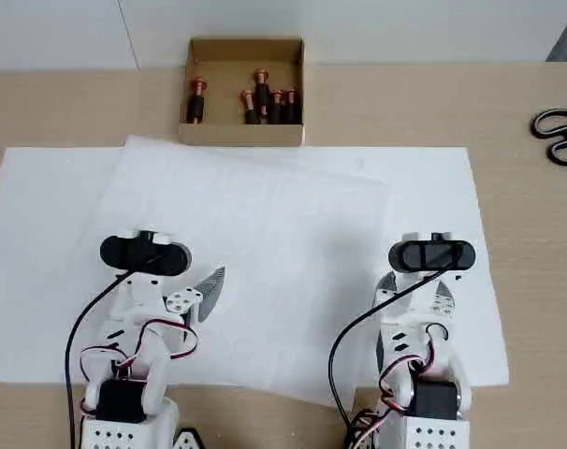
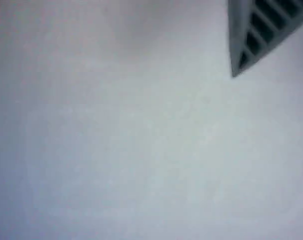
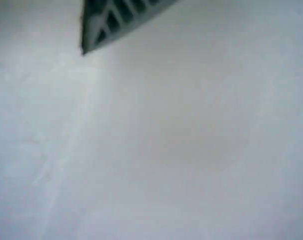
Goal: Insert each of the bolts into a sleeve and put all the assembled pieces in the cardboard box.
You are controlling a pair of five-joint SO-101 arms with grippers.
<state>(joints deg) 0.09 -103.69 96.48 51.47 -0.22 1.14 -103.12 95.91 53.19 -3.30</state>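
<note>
High view: I see sleeved bolts inside the cardboard box; left gripper and right gripper hang above white paper, spread or pressed together I cannot tell.

Black-handled scissors on wooden table, right of white paper sheets

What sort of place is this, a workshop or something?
Probably a robotics lab bench: two small robot arms at a paper-covered table, a cardboard box of bolts in sleeves, scissors nearby.
</note>
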